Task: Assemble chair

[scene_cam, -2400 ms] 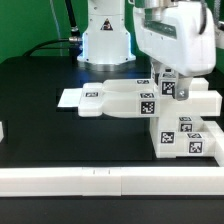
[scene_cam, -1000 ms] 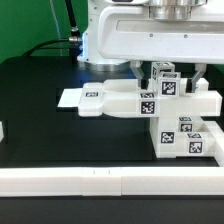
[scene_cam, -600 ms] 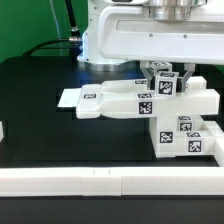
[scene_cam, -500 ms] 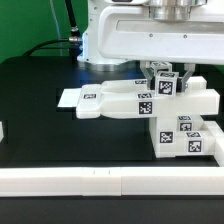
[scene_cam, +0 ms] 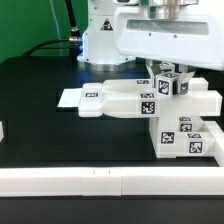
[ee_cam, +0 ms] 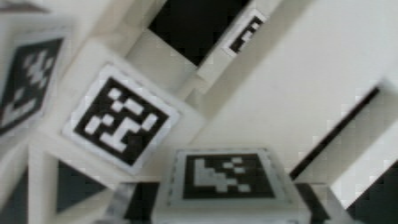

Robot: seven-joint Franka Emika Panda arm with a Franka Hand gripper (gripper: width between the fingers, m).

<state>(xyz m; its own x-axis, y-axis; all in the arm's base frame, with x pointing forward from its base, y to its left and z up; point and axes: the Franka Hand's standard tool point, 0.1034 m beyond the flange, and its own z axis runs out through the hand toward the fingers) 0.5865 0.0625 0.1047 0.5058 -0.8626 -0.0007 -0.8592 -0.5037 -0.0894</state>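
The arm (scene_cam: 165, 35) descends from the top of the exterior view at that view's right, wrist pointing down. The gripper (scene_cam: 166, 72) hangs low beneath it; its fingers are partly open, closed on a tagged cube.

A black table (scene_cam: 45, 110) fills the view. A long white border rail (scene_cam: 100, 181) lies at 6 o'clock; a black cable (scene_cam: 42, 44) at 10 o'clock.

White tagged chair (scene_cam: 165, 110) parts stacked on black table, exterior view's right.
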